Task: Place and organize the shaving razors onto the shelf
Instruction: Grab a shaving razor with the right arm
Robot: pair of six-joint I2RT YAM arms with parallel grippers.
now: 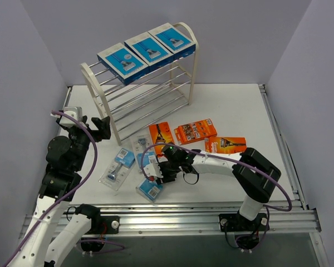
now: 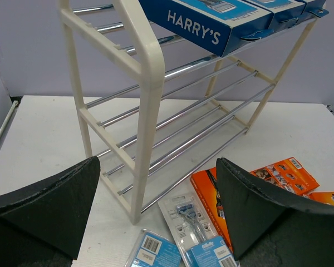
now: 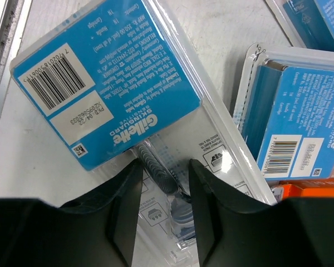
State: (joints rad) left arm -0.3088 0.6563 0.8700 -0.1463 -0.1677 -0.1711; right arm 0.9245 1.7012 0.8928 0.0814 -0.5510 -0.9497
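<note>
The right gripper is down over a clear blister pack lying flat on the table, among the near cluster of packs. Its fingers straddle the raised bubble that houses the razor handle, jaws partway in; whether the pads are biting the plastic or standing just off it, I cannot tell from this angle.

Good spot to take it, I'd say; the bubble is the one stiff ridge on an otherwise thin, flat pack, and the blue card end offers nothing to pinch while it lies flat. Expect it to be light, slick and a bit springy. Squeeze hard and the shell may dent; squeeze soft and it may slide or swing, with the card end hanging long to one side. A second blister pack sits just beside it; a lift could nudge that one.

The left gripper hangs wide open, holding nothing, facing the shelf. Three blue boxes line the top tier; the orange packs lie on the table near its foot. The rods are thin; the pack should lie across them or it may slip through.
</note>
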